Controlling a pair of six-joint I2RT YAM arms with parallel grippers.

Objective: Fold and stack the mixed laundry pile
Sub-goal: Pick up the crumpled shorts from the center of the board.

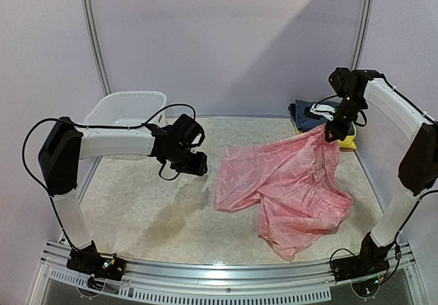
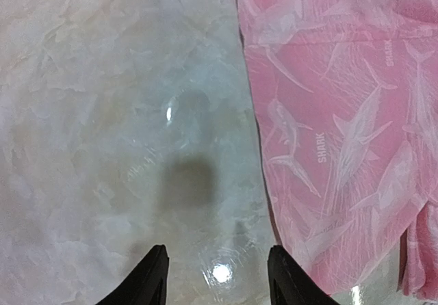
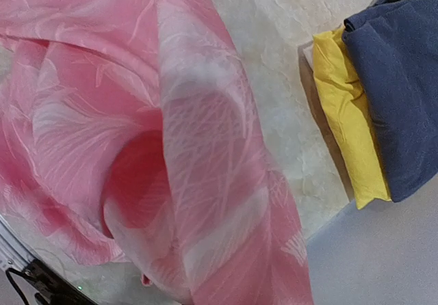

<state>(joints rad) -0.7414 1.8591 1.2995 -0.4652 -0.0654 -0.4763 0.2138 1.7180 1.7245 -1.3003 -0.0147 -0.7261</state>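
The thin pink crinkly garment with white shark print (image 1: 287,189) is lying across the middle and right of the pale table (image 1: 137,209). The right tool (image 1: 334,131) is pulling its far corner up at 1 o'clock and is clenched tight on the pink cloth. From there the garment is stretching down toward 7 o'clock, so that is its long way. The left tool (image 1: 194,163) is hanging over bare table, its two black fingers (image 2: 152,277) apart with nothing between them. The loose pink edge is lying at 3 o'clock from it, just beside it, so I think the left arm is the nearer one for grabbing that side. The folded yellow cloth (image 1: 349,141) and folded navy cloth (image 1: 308,117) are sitting together at the far right corner.
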